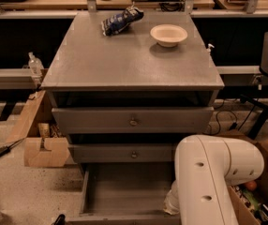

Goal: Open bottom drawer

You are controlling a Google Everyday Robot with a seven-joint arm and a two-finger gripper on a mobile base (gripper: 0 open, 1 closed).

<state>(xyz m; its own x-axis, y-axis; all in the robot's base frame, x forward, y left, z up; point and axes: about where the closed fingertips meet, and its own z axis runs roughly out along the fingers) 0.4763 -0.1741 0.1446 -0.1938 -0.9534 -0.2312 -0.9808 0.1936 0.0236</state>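
Workshop floor with a grey cabinet (pixel 134 64); a bowl (pixel 168 34) and a blue snack bag (pixel 121 20) sit near each other toward its back edge. Bottom drawer (pixel 124 193) is pulled out with its shallow tray exposed, below the middle drawer (pixel 124 153) and top drawer (pixel 131 121). White arm (pixel 213 182) covers the drawer's right front; the gripper can't be made out with any certainty, so its state cannot be told

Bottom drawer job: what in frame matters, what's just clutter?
Job:
bottom drawer, pulled out
white arm, at the drawer's right side
gripper, can't be made out with any certainty

Clutter:
bowl and blue snack bag on the cabinet top
upper two drawers
cardboard box and bottle, left
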